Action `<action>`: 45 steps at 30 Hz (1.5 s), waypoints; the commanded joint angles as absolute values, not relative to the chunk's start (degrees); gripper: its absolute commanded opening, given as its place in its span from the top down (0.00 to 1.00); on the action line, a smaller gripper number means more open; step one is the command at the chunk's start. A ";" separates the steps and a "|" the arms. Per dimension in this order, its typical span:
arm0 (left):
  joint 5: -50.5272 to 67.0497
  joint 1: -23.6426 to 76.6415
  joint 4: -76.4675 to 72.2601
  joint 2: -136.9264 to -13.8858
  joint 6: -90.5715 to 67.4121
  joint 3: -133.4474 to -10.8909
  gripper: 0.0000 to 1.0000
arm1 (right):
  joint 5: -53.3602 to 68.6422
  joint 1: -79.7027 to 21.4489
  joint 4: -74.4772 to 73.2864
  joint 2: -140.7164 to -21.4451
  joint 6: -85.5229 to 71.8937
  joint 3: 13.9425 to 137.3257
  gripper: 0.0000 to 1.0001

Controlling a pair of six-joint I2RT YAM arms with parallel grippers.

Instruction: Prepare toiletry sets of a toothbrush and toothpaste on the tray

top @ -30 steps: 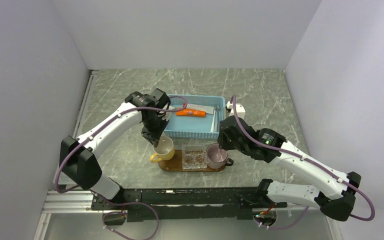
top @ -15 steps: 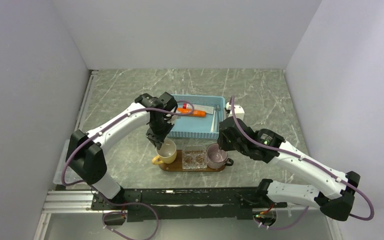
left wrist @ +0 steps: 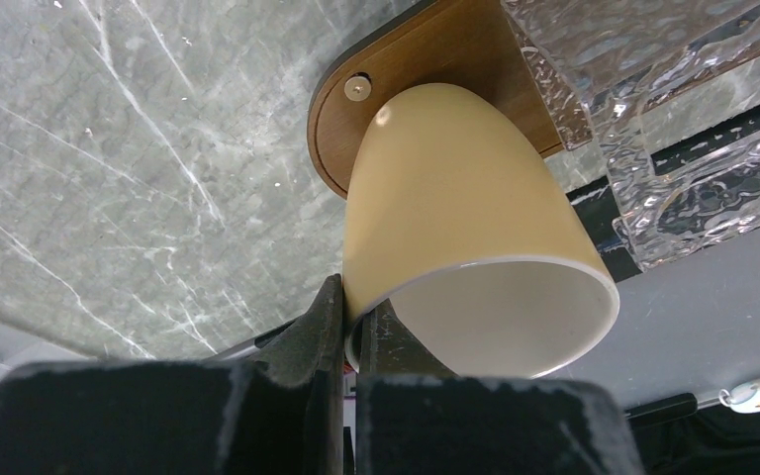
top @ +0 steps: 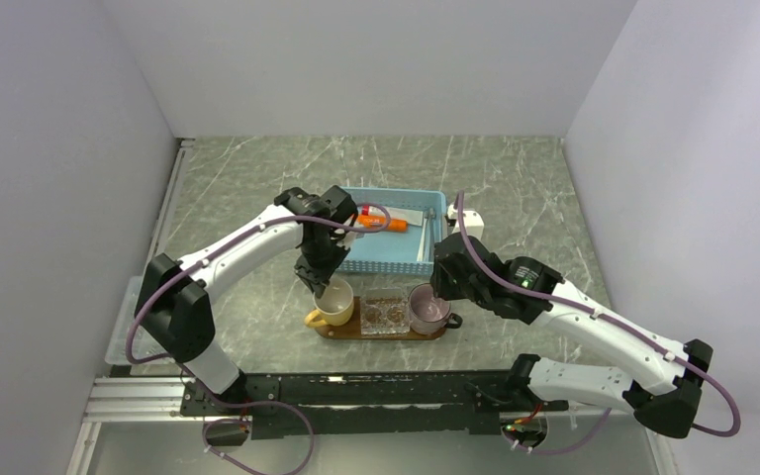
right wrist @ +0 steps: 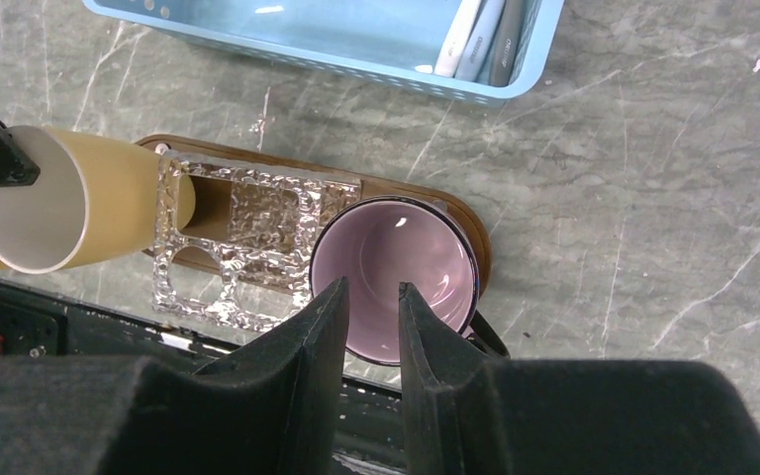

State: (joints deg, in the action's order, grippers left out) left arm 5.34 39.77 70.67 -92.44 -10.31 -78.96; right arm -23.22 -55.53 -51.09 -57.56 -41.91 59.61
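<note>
The brown oval tray [top: 435, 333] lies in front of the blue basket [top: 386, 259]. An orange tube [top: 386, 225] lies in the basket. Pale and grey stick-like items [right wrist: 475, 35] lie at the basket's right end. My left gripper [top: 324, 282] is shut on the rim of a yellow cup [top: 334, 302]. In the left wrist view the gripper [left wrist: 356, 327] holds the cup [left wrist: 455, 198] tilted, its base at the tray's left end [left wrist: 426, 59]. My right gripper [right wrist: 371, 297] hovers over a purple mug [right wrist: 396, 262] on the tray's right end, jaws slightly apart and empty.
A clear textured glass holder [top: 384, 312] stands on the middle of the tray, also in the right wrist view [right wrist: 247, 237]. The black rail of the arm bases [top: 356, 391] runs just in front of the tray. Grey walls close in left, right and back.
My left arm has carried the yellow cup slightly right and nearer, at the tray's left end. The right arm has not moved.
</note>
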 commanded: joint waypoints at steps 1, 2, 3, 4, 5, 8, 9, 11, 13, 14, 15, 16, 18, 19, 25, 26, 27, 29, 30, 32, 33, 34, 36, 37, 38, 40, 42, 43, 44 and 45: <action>7.67 40.85 69.76 -91.26 -10.99 -78.78 0.96 | -22.59 -55.29 -49.29 -56.52 -42.71 59.34 0.72; 7.80 40.94 69.74 -91.09 -11.04 -78.48 0.95 | -22.59 -55.36 -49.26 -56.51 -42.71 59.33 0.72; 7.96 41.00 69.63 -90.96 -11.05 -78.34 0.95 | -22.59 -55.35 -49.22 -56.47 -42.71 59.32 0.72; 7.88 41.05 69.58 -90.90 -11.08 -78.25 0.95 | -22.59 -55.37 -49.22 -56.43 -42.71 59.27 0.72; 7.78 41.20 69.56 -90.84 -11.08 -78.11 0.94 | -22.63 -55.30 -49.22 -56.39 -42.69 59.28 0.72; 7.69 41.28 69.47 -90.84 -11.10 -77.84 0.92 | -22.59 -55.29 -49.22 -56.43 -42.71 59.40 0.72; 7.73 41.26 69.51 -90.81 -11.12 -77.75 0.92 | -22.51 -55.34 -49.25 -56.49 -42.71 59.38 0.72; 7.65 41.26 69.41 -90.79 -11.08 -77.69 0.91 | -22.49 -55.33 -49.23 -56.45 -42.71 59.34 0.72; 7.48 41.30 69.43 -90.81 -11.07 -77.57 0.88 | -22.55 -55.36 -49.17 -56.35 -42.79 59.16 0.72; 7.58 41.31 69.39 -90.80 -11.06 -77.55 0.88 | -22.39 -55.30 -49.15 -56.34 -42.79 59.09 0.72; 7.61 41.32 69.27 -90.84 -11.00 -77.40 0.87 | -22.29 -55.35 -49.18 -56.34 -42.79 59.07 0.73; 7.71 41.35 69.26 -90.92 -11.03 -77.35 0.87 | -22.32 -55.37 -49.20 -56.36 -42.76 59.06 0.72; 8.11 41.33 68.98 -90.80 -10.99 -77.06 0.86 | -22.50 -55.37 -49.36 -56.22 -42.80 59.15 0.72; 8.11 41.39 68.89 -90.79 -10.92 -76.92 0.85 | -22.55 -55.32 -49.43 -56.17 -42.80 59.15 0.72; 8.20 41.33 68.42 -90.46 -10.90 -76.66 0.77 | -22.44 -55.37 -49.25 -56.10 -42.79 58.98 0.72; 8.16 41.34 68.38 -90.42 -10.92 -76.71 0.76 | -22.34 -55.37 -49.16 -56.08 -42.80 58.98 0.72; 8.11 41.39 68.38 -90.44 -10.97 -76.65 0.75 | -22.26 -55.32 -49.13 -56.07 -42.74 59.02 0.72; 7.88 41.40 68.52 -90.48 -10.96 -76.92 0.74 | -22.21 -55.37 -49.22 -56.16 -42.65 59.19 0.72; 7.83 41.34 68.58 -90.45 -10.94 -77.09 0.73 | -22.29 -55.37 -49.28 -56.15 -42.63 59.21 0.72; 7.81 41.33 68.77 -90.50 -10.84 -77.48 0.71 | -22.32 -55.30 -49.24 -56.02 -42.56 59.24 0.72; 7.63 41.39 68.86 -90.41 -10.75 -77.77 0.70 | -22.32 -55.36 -49.20 -55.99 -42.59 59.16 0.72; 7.52 41.34 68.95 -90.45 -10.74 -78.09 0.69 | -22.32 -55.37 -49.15 -55.93 -42.56 59.09 0.72; 7.17 41.40 69.28 -90.57 -10.64 -78.99 0.68 | -22.32 -55.36 -49.13 -55.90 -42.67 58.98 0.72; 7.02 41.40 69.53 -90.65 -10.49 -79.46 0.67 | -22.28 -55.40 -49.13 -55.90 -42.71 58.84 0.72; 6.71 41.33 69.78 -90.77 -10.47 -79.99 0.66 | -22.27 -55.34 -49.05 -55.88 -42.71 58.84 0.72; 6.02 41.36 70.06 -90.99 -10.58 -81.05 0.64 | -22.24 -55.37 -49.07 -55.81 -42.79 58.76 0.72; 5.38 41.39 70.38 -91.11 -10.42 -82.04 0.62 | -22.26 -55.34 -49.14 -55.73 -42.76 58.83 0.72; 5.10 41.40 70.48 -91.03 -10.44 -82.54 0.61 | -22.32 -55.32 -49.18 -55.62 -42.87 58.92 0.72; 4.87 41.37 70.56 -90.93 -10.30 -82.98 0.60 | -22.32 -55.37 -49.14 -55.59 -42.83 58.97 0.72; 4.53 41.37 70.60 -90.94 -10.36 -83.50 0.59 | -22.32 -55.37 -49.13 -55.60 -42.78 59.01 0.72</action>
